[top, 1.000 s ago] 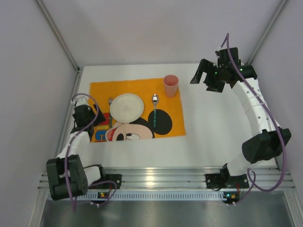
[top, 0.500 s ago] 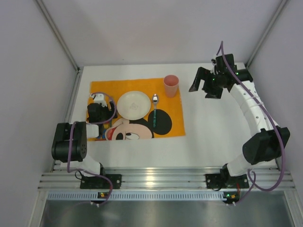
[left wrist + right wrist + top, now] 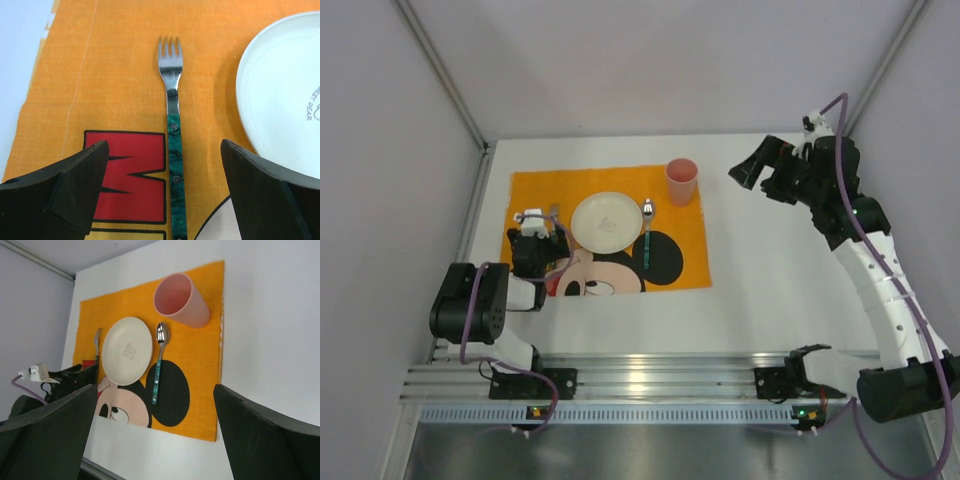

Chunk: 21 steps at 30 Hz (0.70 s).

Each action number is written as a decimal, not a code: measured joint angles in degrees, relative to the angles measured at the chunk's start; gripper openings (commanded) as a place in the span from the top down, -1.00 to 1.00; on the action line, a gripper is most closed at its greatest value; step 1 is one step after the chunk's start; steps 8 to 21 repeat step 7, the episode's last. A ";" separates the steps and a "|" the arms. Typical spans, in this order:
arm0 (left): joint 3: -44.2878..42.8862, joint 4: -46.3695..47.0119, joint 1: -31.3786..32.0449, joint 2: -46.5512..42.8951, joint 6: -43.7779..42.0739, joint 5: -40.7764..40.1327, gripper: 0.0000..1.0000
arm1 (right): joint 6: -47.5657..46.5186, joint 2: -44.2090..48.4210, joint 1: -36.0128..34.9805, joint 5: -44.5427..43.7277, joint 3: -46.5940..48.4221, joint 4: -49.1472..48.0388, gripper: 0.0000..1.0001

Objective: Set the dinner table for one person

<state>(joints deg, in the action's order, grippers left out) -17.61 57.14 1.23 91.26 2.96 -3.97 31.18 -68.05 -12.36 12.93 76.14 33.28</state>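
Top camera looks down over the whole table (image 3: 760,260) from above its near edge. Left wrist camera sits close above the fork (image 3: 172,115), right wrist camera views the placemat (image 3: 200,355) from afar; all share the plate (image 3: 607,221).

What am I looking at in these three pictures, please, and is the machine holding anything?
Two robot arms are bolted to a white table. One picture looks down from above; the other two come from wrist cameras, each arm's dark fingers at the bottom corners. An orange placemat carries a white plate, a fork left of it, a spoon right of it and a pink cup at a far corner. The left pincer hovers open over the fork; the right pincer is open, off beside the placemat. Neither holds anything.
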 measured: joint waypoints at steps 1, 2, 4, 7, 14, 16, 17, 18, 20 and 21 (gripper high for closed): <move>0.00 0.57 0.00 -0.02 0.00 -0.15 -0.97 | 0.33 1.16 0.00 -0.26 -0.85 -1.49 -0.99; 0.00 0.92 0.00 -0.02 0.00 -0.24 -0.97 | 0.61 1.77 0.00 -0.44 -1.31 -2.64 -1.00; 0.00 1.55 0.00 -0.02 -0.02 -0.46 -0.97 | 0.96 1.79 0.00 -0.66 -1.55 -4.74 -0.99; 0.00 1.97 0.00 -0.02 -0.02 -0.66 -0.97 | 0.85 1.18 0.00 -0.74 -2.23 -7.69 -0.99; 0.00 1.97 0.00 -0.02 -0.02 -0.66 -0.97 | 0.85 1.18 0.00 -0.74 -2.23 -7.69 -0.99; 0.00 1.97 0.00 -0.02 -0.02 -0.66 -0.97 | 0.85 1.18 0.00 -0.74 -2.23 -7.69 -0.99; 0.00 1.97 0.00 -0.02 -0.02 -0.66 -0.97 | 0.85 1.18 0.00 -0.74 -2.23 -7.69 -0.99; 0.00 1.97 0.00 -0.02 -0.02 -0.66 -0.97 | 0.85 1.18 0.00 -0.74 -2.23 -7.69 -0.99; 0.00 1.97 0.00 -0.02 -0.02 -0.66 -0.97 | 0.85 1.18 0.00 -0.74 -2.23 -7.69 -0.99; 0.00 1.97 0.00 -0.02 -0.02 -0.66 -0.97 | 0.85 1.18 0.00 -0.74 -2.23 -7.69 -0.99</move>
